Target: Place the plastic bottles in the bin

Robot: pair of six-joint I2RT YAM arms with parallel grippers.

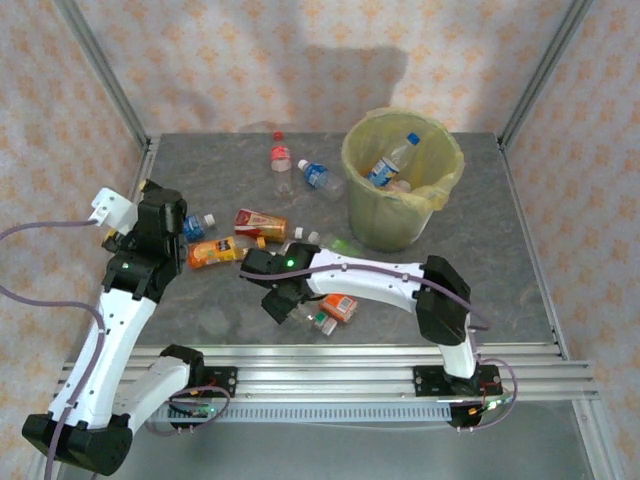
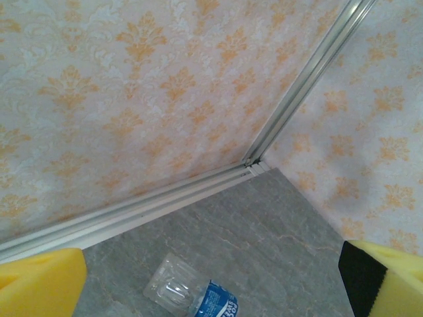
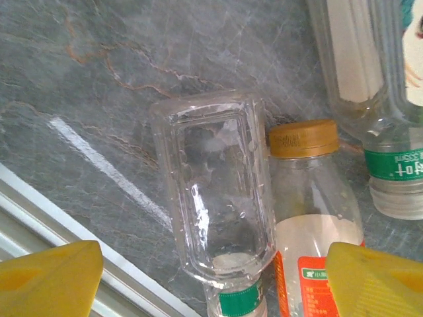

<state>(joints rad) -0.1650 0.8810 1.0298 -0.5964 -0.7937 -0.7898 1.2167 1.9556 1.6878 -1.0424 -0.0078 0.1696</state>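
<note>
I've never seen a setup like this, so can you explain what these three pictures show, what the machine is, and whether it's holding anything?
Two white robot arms are bolted to a grey table. One picture looks down from above; the other two come from cameras on the wrists, so the yellow pads are each gripper's own fingers. Small plastic bottles lie scattered; one bottle is already in the yellow-green bin. The left gripper is open, holding nothing. The right gripper is open over a clear bottle, not gripping it.
</note>
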